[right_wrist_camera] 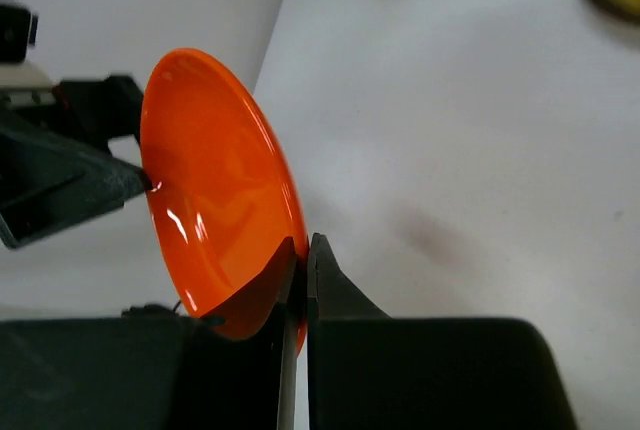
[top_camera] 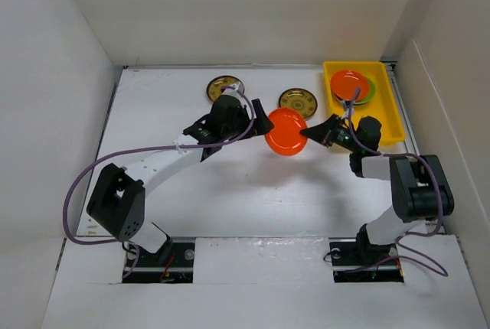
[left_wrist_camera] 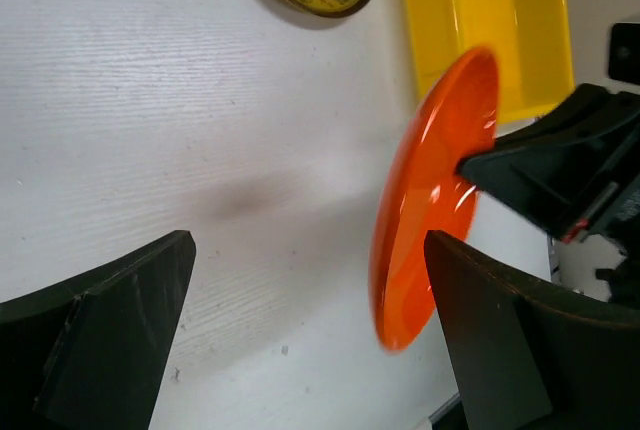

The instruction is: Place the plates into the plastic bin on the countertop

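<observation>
Right gripper (right_wrist_camera: 302, 262) clenched on orange plate (top_camera: 285, 131) rim, mid-table; left gripper (left_wrist_camera: 308, 305) jaws spread wide.

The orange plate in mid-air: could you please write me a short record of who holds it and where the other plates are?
held plate: orange plate, on edge, off the countertop
right gripper: jaws shut on its rim
left gripper: jaws open beside it
yellow bin: second orange plate over a green plate
countertop: two patterned plates, far side
</observation>
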Controlling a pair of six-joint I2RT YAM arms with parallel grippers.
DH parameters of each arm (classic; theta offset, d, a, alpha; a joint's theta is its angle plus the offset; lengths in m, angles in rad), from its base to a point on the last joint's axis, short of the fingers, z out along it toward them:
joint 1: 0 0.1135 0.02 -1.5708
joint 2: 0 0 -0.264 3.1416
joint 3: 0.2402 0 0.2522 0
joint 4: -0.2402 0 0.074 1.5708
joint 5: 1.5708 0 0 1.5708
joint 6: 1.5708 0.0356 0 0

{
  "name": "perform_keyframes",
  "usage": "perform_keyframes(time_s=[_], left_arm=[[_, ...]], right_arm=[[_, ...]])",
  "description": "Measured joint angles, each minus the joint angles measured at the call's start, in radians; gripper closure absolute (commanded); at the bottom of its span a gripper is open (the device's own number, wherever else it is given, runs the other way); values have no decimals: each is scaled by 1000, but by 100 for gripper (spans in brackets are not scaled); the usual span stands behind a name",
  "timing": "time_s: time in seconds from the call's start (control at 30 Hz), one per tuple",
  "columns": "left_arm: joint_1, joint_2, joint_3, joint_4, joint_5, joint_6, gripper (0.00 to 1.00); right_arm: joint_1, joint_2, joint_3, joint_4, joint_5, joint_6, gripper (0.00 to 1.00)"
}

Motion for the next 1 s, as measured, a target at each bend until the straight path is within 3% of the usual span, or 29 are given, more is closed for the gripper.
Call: perform_keyframes(time_s=[0.2, 0.4, 0.7, 0.9, 0.97, 1.0], left_arm=[[0, -27, -11, -17, -69, -2, 0], [2, -98, -61, -33, -99, 16, 0], [2, -125, -100, -45, -107, 46, 0], [2, -124, -101, -45, -105, 50, 0], [2, -124, -101, -45, -102, 52, 0], [2, -124, -101, -44, -101, 53, 0]], right_arm=[[-112, -149, 203, -361, 307, -68, 100], [-236, -48, 521, -571, 579, -86, 100], [-364, 291, 739, -709, 609, -72, 100], [-375, 416, 834, -790, 594, -71, 100], [-374, 438, 872, -800, 587, -72, 85], [-374, 444, 887, -804, 584, -72, 66]])
